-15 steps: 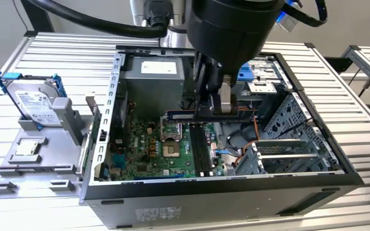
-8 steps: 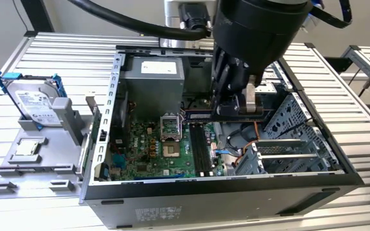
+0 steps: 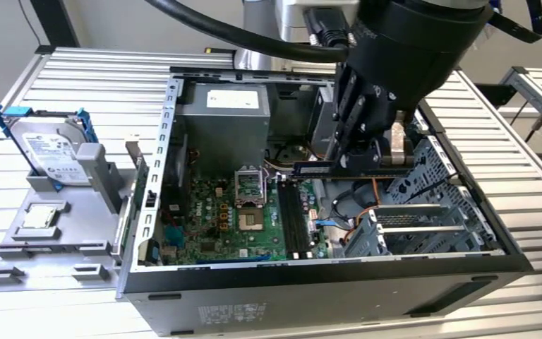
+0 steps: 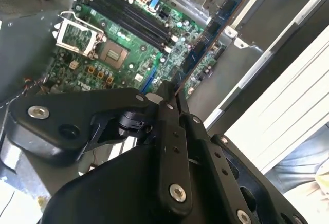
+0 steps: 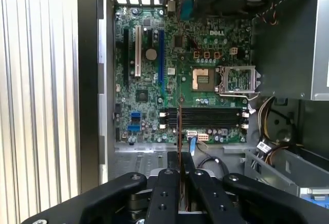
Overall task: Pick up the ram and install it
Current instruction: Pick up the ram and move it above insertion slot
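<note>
A: How is the pincer [image 3: 365, 164] found?

B: It is seen closed on the ram [image 3: 313, 168], with the fingers pressed flat against both faces of the stick. In the first wrist view the ram [image 5: 179, 129] is seen edge-on as a thin line, clamped between the two black fingertips of the pincer [image 5: 180, 154].

A: And where is the ram held?

B: It is held in the air above the open computer case [image 3: 327, 282], over the motherboard [image 3: 224, 226] and apart from it. In the exterior view one end, carrying a pale sticker, is shown sticking out of the pincer toward the exterior view's left.

A: Is it seated?

B: No. The black memory slots [image 3: 295, 215] are seen bare beneath it, and the stick appears to be turned across their line rather than along it. The same slots [image 5: 205, 117] are shown running beside the processor socket [image 5: 203, 79] in the first wrist view.

A: What is shown in the second wrist view?

B: The ram [image 4: 208, 36] is seen reaching out from the pincer [image 4: 172, 100] over the green board.

A: What else is laid out?

B: The case is set on a slatted metal desk [image 3: 92, 78]. A silver hard drive [image 3: 53, 152] with a blue frame is propped upright in a grey holder [image 3: 54, 233] just beside the case, at the exterior view's left.
</note>
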Robot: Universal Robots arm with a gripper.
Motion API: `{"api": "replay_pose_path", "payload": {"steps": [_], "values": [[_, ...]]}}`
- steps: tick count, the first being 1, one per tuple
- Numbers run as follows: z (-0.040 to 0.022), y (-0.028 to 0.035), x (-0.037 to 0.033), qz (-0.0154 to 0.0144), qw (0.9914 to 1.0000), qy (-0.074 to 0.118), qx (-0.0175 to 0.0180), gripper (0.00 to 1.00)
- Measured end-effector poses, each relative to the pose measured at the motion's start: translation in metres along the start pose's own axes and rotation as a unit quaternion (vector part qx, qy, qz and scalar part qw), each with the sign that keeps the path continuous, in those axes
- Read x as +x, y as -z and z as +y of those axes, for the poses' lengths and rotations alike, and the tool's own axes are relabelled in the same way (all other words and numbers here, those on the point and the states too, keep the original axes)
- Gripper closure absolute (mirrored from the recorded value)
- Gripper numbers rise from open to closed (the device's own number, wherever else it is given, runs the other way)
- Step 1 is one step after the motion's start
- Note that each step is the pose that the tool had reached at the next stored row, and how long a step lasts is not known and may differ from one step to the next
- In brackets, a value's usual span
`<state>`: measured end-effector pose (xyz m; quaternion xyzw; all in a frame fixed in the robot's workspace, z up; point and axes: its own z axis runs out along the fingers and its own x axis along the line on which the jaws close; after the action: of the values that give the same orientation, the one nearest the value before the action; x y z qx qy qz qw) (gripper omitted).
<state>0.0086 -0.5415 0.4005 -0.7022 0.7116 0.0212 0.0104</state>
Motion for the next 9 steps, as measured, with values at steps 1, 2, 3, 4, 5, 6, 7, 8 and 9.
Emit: {"api": "replay_pose_path", "payload": {"steps": [1, 2, 3, 4, 5, 6, 7, 8, 9], "values": [[-0.0025, 0.0001, 0.0000, 0.0000, 1.00000, 0.000, 0.0000, 1.00], [-0.0048, 0.0001, 0.0000, 0.0000, 1.00000, 0.000, 0.0000, 1.00], [-0.0063, 0.0001, 0.0000, 0.0000, 1.00000, 0.000, 0.0000, 1.00], [-0.0067, 0.0001, 0.0000, 0.0000, 1.00000, 0.000, 0.0000, 1.00], [-0.0066, 0.0000, 0.0000, 0.0000, 1.00000, 0.000, 0.0000, 1.00], [-0.0067, 0.0000, 0.0000, 0.0000, 1.00000, 0.000, 0.0000, 1.00], [-0.0067, 0.0001, 0.0000, 0.0000, 1.00000, 0.000, 0.0000, 1.00], [-0.0068, 0.0001, 0.0000, -0.0001, 1.00000, 0.000, 0.0000, 1.00], [-0.0068, 0.0001, -0.0001, -0.0001, 1.00000, 0.000, 0.0000, 1.00]]}}
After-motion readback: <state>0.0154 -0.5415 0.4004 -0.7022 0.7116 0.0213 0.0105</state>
